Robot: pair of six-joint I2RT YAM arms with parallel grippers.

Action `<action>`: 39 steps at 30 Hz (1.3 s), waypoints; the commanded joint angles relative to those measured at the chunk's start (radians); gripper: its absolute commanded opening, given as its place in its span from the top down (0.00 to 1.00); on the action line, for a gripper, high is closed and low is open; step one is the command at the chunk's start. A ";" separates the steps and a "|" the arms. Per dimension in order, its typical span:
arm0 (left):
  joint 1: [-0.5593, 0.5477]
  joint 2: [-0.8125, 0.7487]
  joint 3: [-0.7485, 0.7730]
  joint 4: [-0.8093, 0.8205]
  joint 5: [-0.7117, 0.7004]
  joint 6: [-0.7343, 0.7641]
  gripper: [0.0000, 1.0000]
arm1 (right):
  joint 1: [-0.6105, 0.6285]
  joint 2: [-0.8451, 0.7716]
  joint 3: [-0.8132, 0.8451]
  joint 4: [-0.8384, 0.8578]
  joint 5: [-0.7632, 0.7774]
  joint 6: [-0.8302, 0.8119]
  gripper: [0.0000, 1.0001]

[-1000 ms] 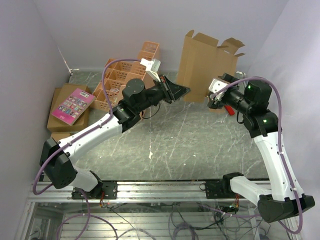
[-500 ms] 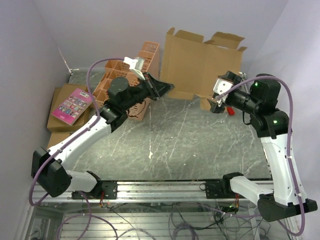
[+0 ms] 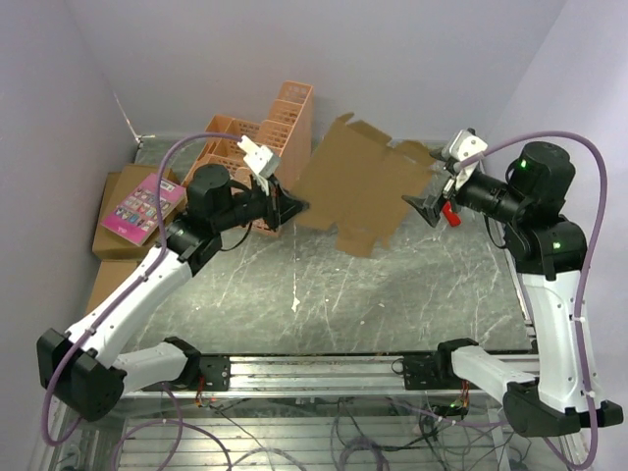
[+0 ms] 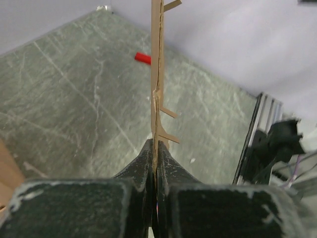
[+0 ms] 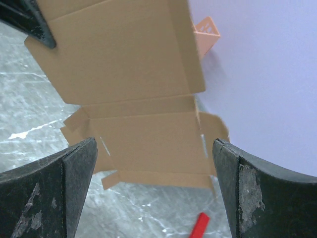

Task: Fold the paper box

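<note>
Pale lilac walls (image 3: 294, 39) enclose a grey marbled tabletop (image 3: 392, 285)

No text can be read: the paper box (image 3: 368, 191) is unprinted; print on the pink book (image 3: 143, 208) is too small.

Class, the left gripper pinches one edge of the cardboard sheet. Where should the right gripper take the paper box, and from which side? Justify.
Probably the free right edge of the paper box, on a broad panel rather than a small flap, approached from the right, opposite the left gripper. The thin sheet is held up off the table, so the open right gripper can straddle that edge.
</note>
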 commanded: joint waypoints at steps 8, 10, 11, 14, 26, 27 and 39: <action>0.015 -0.128 -0.053 -0.249 0.109 0.377 0.93 | -0.316 0.151 0.097 -0.105 -0.366 -0.004 0.03; 0.020 -0.137 -0.062 -0.249 0.116 0.390 0.93 | -0.351 0.197 0.089 -0.187 -0.381 -0.125 0.06; 0.024 -0.140 -0.065 -0.247 0.124 0.394 0.93 | -0.356 0.209 0.078 -0.225 -0.388 -0.186 0.07; 0.035 -0.131 -0.064 -0.244 0.150 0.402 0.93 | -0.358 0.198 0.015 -0.321 -0.416 -0.358 0.07; 0.050 -0.097 -0.075 -0.197 0.266 0.386 0.93 | -0.356 0.131 -0.253 -0.130 -0.266 -0.426 0.09; 0.051 -0.095 -0.072 -0.200 0.269 0.388 0.93 | -0.357 0.138 -0.256 -0.125 -0.261 -0.427 0.12; 0.061 -0.060 -0.026 -0.261 0.271 0.447 0.93 | -0.357 0.118 -0.330 -0.086 -0.247 -0.450 0.42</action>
